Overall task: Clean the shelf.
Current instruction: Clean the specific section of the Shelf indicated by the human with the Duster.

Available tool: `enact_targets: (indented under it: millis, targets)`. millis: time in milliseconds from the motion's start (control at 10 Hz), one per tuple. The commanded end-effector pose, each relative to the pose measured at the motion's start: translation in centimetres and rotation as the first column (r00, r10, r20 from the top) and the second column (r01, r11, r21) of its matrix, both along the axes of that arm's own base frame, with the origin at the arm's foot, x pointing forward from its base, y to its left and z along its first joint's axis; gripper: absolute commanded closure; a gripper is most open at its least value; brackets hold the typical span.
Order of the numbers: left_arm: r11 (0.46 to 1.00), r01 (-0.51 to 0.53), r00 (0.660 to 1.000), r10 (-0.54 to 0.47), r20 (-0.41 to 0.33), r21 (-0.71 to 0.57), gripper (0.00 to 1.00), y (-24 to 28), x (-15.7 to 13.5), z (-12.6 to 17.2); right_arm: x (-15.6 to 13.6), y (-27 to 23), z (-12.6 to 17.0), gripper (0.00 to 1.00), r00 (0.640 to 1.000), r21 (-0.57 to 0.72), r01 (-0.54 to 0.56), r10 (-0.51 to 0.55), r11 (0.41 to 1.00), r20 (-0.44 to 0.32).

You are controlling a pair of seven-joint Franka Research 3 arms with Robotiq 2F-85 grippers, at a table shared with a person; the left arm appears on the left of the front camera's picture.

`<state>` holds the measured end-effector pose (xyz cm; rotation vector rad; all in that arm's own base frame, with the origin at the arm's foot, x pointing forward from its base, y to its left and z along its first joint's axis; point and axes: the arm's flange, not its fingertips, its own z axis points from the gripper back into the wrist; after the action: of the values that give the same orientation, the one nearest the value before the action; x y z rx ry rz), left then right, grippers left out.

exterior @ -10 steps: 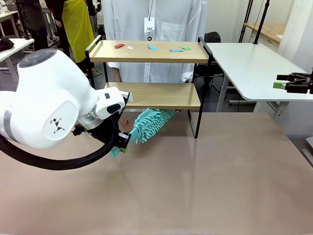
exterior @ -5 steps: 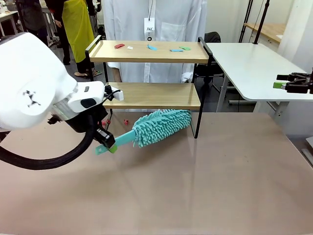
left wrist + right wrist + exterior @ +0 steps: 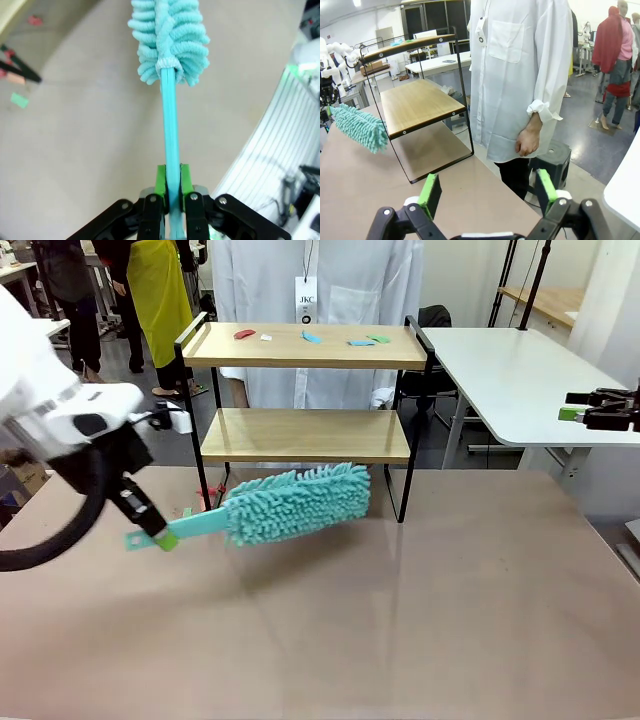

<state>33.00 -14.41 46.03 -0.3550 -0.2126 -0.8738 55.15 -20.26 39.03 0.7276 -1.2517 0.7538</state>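
My left gripper (image 3: 160,536) is clenched on the handle of the duster (image 3: 290,502). Its fluffy head hangs low before the shelf (image 3: 300,435) at the far side of the table (image 3: 450,620), and I cannot tell if they touch. Small scraps (image 3: 305,337) lie on the top board. My right gripper (image 3: 487,192), jaws released, is half cut off at the edge.

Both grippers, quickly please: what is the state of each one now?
Left gripper: closed on the thin handle of the fluffy turquoise microfibre duster.
Right gripper: open, holding nothing.
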Motion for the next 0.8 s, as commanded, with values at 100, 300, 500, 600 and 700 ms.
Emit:
enact_targets:
  millis: [100, 300, 500, 600, 700]
  targets:
    - [0.971, 0.131, 0.990, -0.139, 0.025, 0.199, 0.87, 2.2, -6.0, 3.7, 0.0, 0.2, 0.3, 0.00, 1.000, -0.003, -0.001, 0.001, 1.000, 0.005]
    - [0.922, 0.208, 0.977, -0.214, -0.016, 0.326, 0.87, 1.8, -7.3, 7.9, 0.0, 0.2, 0.3, 0.00, 1.000, -0.003, -0.001, 0.001, 1.000, 0.005]
    - [0.878, 0.191, 0.981, -0.185, -0.056, 0.439, 0.87, 1.6, -7.5, 11.9, 0.0, 0.2, 0.3, 0.00, 1.000, -0.003, -0.001, 0.001, 1.000, 0.005]
    - [0.868, 0.172, 0.985, -0.167, -0.051, 0.467, 0.87, 1.3, -7.5, 13.5, 0.0, 0.2, 0.3, 0.00, 1.000, -0.003, -0.001, 0.001, 1.000, 0.005]
    - [0.850, 0.162, 0.986, -0.162, -0.044, 0.501, 0.87, 1.0, -7.6, 14.8, 0.0, 0.2, 0.3, 0.00, 1.000, -0.003, -0.001, 0.001, 1.000, 0.005]
